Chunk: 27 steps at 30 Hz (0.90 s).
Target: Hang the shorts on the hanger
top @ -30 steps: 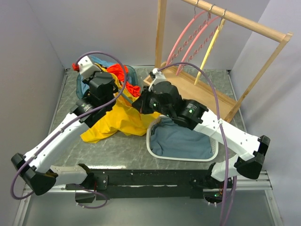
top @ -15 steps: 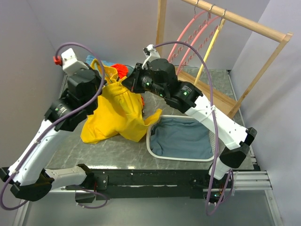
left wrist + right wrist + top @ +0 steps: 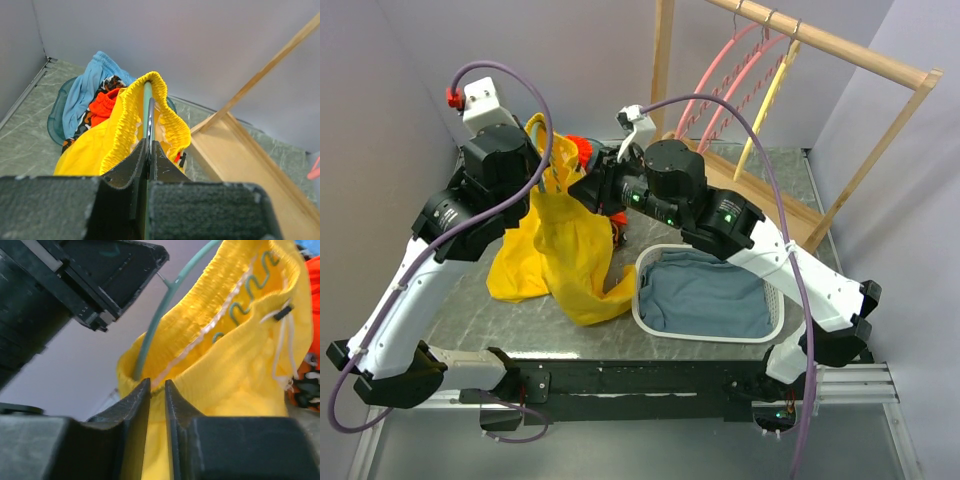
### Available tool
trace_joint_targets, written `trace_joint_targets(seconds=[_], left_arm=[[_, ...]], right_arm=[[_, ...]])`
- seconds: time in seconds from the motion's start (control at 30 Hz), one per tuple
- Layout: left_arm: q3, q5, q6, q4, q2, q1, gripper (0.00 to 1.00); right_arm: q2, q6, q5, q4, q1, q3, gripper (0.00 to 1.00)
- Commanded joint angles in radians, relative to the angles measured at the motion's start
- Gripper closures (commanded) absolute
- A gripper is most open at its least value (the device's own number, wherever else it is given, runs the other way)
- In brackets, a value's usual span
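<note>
Plain lavender-grey walls (image 3: 410, 60) close in the desk (image 3: 470, 322) at the left, back and right. The desk's top is mottled grey-green, like stone, with a black metal frame (image 3: 650, 382) along its near edge. A pale wooden rack (image 3: 860, 55) stands at the back right, its flat base (image 3: 750, 182) resting on the desk. The light is soft and even.

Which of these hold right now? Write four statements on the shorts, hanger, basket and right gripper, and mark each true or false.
1. The shorts are raised, their lower part trailing on the table. True.
2. The hanger lies flat on the table. False: it sits inside the shorts' waistband, held up.
3. The white basket holds a blue-grey cloth. True.
4. The right gripper is open, clear of fabric. False: it is shut on the waistband.
</note>
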Motion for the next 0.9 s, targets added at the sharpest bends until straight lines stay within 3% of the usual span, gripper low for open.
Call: trace_joint_targets(seconds=[0.0, 0.13, 0.23, 0.4, 0.6, 0.7, 0.87], left_arm=[[0.080, 0.039, 0.045, 0.058, -0.006, -0.005, 0.99], [0.065, 0.065, 0.063, 0.086, -0.009, -0.005, 0.99], [0.057, 0.068, 0.063, 0.094, -0.006, -0.005, 0.99], [0.040, 0.071, 0.051, 0.101, -0.005, -0.005, 0.99], [0.074, 0.089, 0.036, 0.086, 0.011, -0.004, 0.99], [0.082, 0.103, 0.030, 0.081, 0.011, -0.004, 0.99], [0.074, 0.124, 0.021, 0.074, -0.002, -0.004, 0.99]], right_arm=[[-0.068, -0.065, 0.049, -0.010, 0.008, -0.023, 0.69], [-0.123, -0.140, 0.095, -0.047, 0.052, -0.050, 0.45], [-0.189, -0.165, 0.104, -0.049, 0.068, -0.104, 0.35], [-0.223, -0.229, 0.176, -0.081, 0.143, -0.147, 0.29], [-0.079, -0.315, 0.402, -0.142, 0.268, -0.069, 0.16], [-0.019, -0.338, 0.433, -0.142, 0.289, -0.049, 0.09], [0.087, -0.350, 0.503, -0.158, 0.287, -0.003, 0.07]])
